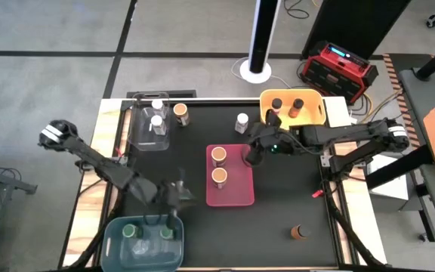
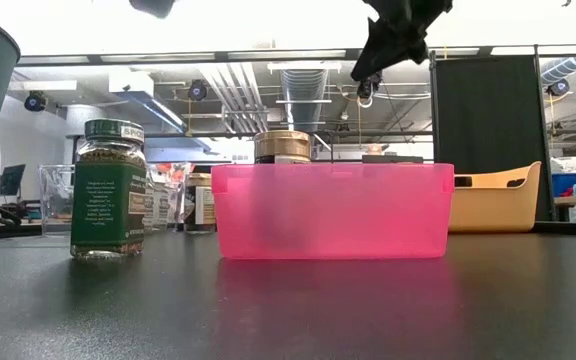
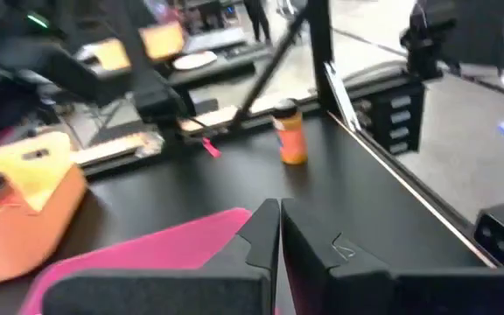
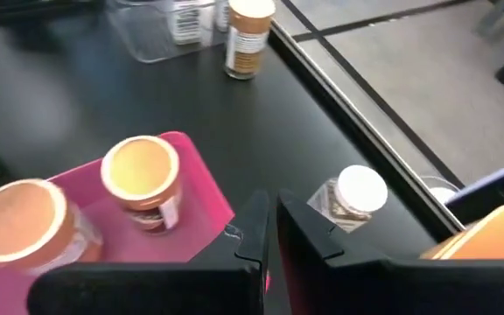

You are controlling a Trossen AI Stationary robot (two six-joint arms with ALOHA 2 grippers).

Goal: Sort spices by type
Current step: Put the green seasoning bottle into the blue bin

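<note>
Nearest the low camera, a green-lidded jar (image 2: 108,188) stands on the desk (image 2: 368,310) beside the pink bin (image 1: 229,177), which already holds two orange-lidded jars (image 1: 219,166). Sorting appears half done. Over that bin's far right corner the right tool (image 4: 269,229) is held clenched and empty, near a white-lidded jar (image 1: 242,122); to grasp it, opening and descent are needed. Beside the blue bin (image 1: 143,243) at the near edge, the left tool (image 3: 278,229) is clenched, empty.

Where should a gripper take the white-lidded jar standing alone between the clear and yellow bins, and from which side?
Probably from above, closing on the round lid or just under it. The white-lidded jar stands upright and alone on the table, so fingers can straddle it. The right gripper, shut, is nearest; the yellow bin is the closest obstacle.
</note>
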